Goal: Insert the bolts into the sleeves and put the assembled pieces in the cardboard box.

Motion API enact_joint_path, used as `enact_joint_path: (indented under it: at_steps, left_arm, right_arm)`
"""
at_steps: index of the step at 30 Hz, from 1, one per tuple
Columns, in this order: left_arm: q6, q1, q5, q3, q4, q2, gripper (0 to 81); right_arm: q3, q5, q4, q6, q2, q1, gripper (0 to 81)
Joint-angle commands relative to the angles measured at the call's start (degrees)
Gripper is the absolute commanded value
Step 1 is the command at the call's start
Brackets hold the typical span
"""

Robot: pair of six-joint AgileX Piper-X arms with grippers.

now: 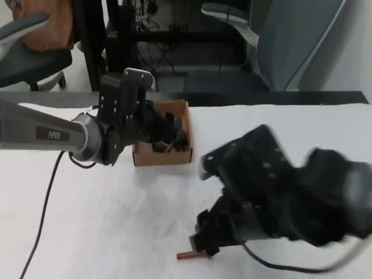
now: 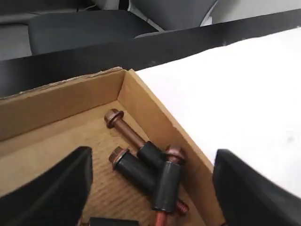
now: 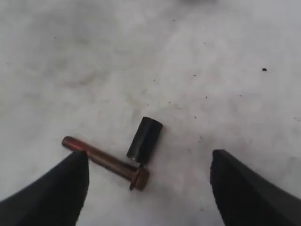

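One bolt (image 3: 101, 159) flat, sleeve (image 3: 145, 140) beside (askew)

the white worktop (image 1: 302, 125) runs across the room, and its far edge shows as a dark strip (image 1: 261, 97). behind it on the right stands a grey-blue office chair (image 1: 290, 40), next to a pale wall (image 1: 356, 52). a darker chair (image 1: 32, 55) sits at the far left on a light floor (image 1: 78, 81). between the two chairs stand black frame legs (image 1: 116, 35), with loose cables (image 1: 154, 55) tangled behind them.
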Motion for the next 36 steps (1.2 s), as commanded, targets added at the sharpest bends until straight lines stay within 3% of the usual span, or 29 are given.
enact_joint_path:
  at_steps: [1, 5, 7, 8, 9, 14, 18, 26, 29, 33, 36]
  left_arm:
    - [-2.4, 0.6, -0.2, -1.0, 0.4, -3.2, 70.0]
    - [-2.6, 2.7, 0.8, -1.0, 6.0, -9.0, 70.0]
    - [-2.6, 4.0, 1.9, -1.0, 9.0, -12.2, 70.0]
    - [-2.2, 4.7, 2.1, -1.0, 10.9, -14.0, 70.0]
    - [-1.3, 5.2, 2.9, -1.0, 12.4, -15.7, 70.0]
    - [7.7, 6.8, 4.5, -1.0, 21.8, -20.8, 70.0]
    - [10.4, 6.2, 15.9, -1.0, 30.4, -21.0, 70.0]
    - [20.0, -2.1, 20.5, -0.8, 43.8, -21.0, 69.2]
    - [30.3, -8.1, 17.7, -0.8, 48.4, -21.0, 69.2]
    - [39.4, -15.7, 2.6, -0.8, 55.0, -20.6, 69.2]
    - [42.0, -19.4, -1.0, -0.9, 58.0, -18.6, 69.2]
  right_arm:
    - [-3.2, -1.0, -0.3, -1.2, 6.0, -0.5, 62.7]
    - [-5.5, -1.3, 1.6, -1.2, 11.4, -0.6, 39.5]
    - [-5.7, -1.2, 1.7, -1.2, 12.6, -0.6, 20.7]
    - [-5.7, -1.2, 1.8, -1.2, 12.8, -0.6, 5.2]
    - [-5.7, -1.2, 2.1, -1.2, 12.8, -0.6, 0.1]
    - [-5.7, 1.6, 2.2, -1.2, 8.9, -0.6, 0.6]
    - [-5.7, 4.2, 2.2, -1.6, 1.9, -0.6, 0.6]
    - [-4.2, 15.1, 4.8, -4.1, -18.0, -0.6, 0.6]
    - [-3.3, 16.6, 9.1, -2.2, -24.8, -0.6, 0.6]
    - [-0.6, 17.1, 11.4, 1.6, -32.9, -0.6, 0.6]
    - [1.5, 17.1, 11.4, 4.5, -38.7, -0.6, 0.6]
